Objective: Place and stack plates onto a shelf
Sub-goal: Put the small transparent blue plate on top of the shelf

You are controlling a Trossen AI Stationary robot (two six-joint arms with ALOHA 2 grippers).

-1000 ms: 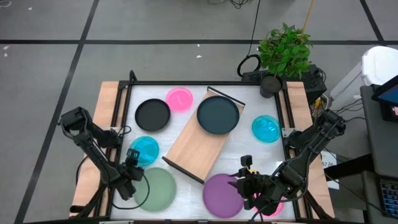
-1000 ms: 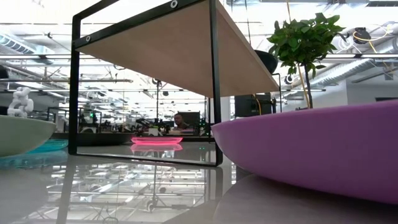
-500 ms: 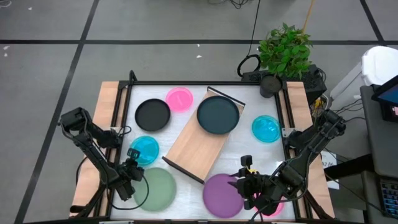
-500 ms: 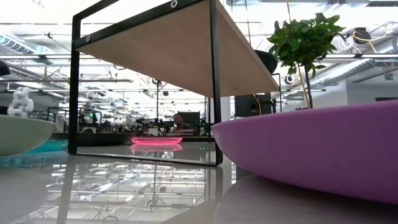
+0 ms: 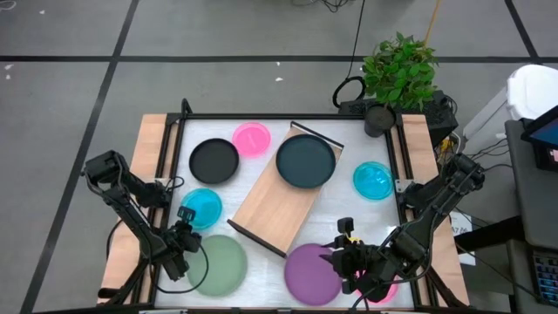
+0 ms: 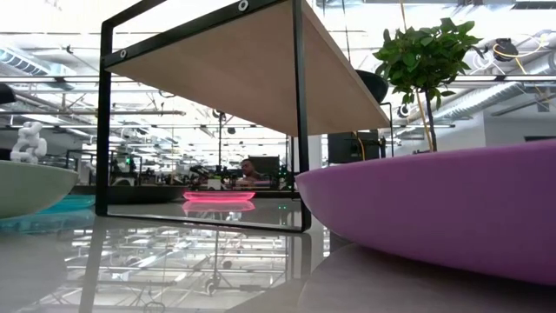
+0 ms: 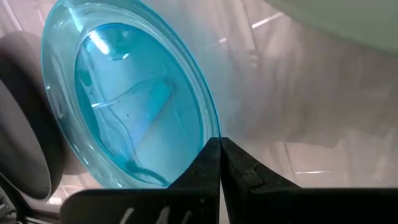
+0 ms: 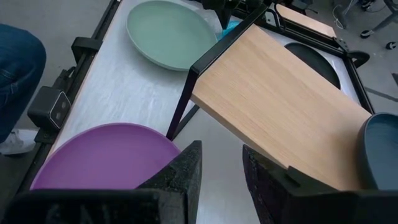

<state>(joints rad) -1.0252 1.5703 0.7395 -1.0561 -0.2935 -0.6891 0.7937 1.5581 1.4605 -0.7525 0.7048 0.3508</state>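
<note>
On the white table, the left gripper is seen closed on the near rim of a cyan plate. The right gripper is held open over the purple plate, the shelf just ahead.

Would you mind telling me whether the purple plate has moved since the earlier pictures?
No. In the high view the purple plate sits at the same spot beside the shelf, near its lower corner.

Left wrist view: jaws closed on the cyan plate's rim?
Yes. The left gripper jaws meet shut on the cyan plate, its rim between them.
</note>
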